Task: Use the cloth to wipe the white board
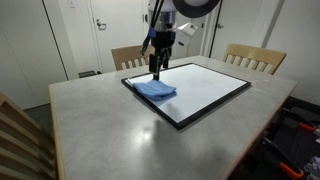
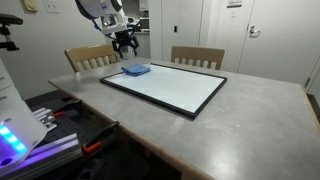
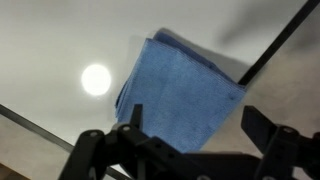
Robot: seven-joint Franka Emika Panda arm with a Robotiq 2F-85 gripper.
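The cloth [image 3: 180, 95] is folded into a flat, light-blue pad of about equal sides, so no clear long axis shows. In the wrist view it sits cornerwise to the claw [image 3: 192, 112], with one corner pointing toward the board's black frame, past the finger on the right of that view. Layered fold edges show along its side farthest from the claw.

It lies on the glossy white board [image 1: 205, 88], in the board's corner directly under the claw. A round ceiling light is mirrored in the white surface beside it. The board lies flat on a grey tabletop [image 1: 110, 125]. Two wooden chairs [image 2: 197, 57] stand at the tabletop's edge behind the claw, with white doors and walls beyond.

In both exterior views the claw [image 1: 157, 72] hangs straight down just above the cloth [image 1: 156, 90], its jaws spread wide and holding nothing. The fingertips are clear of the fabric and straddle it from above.
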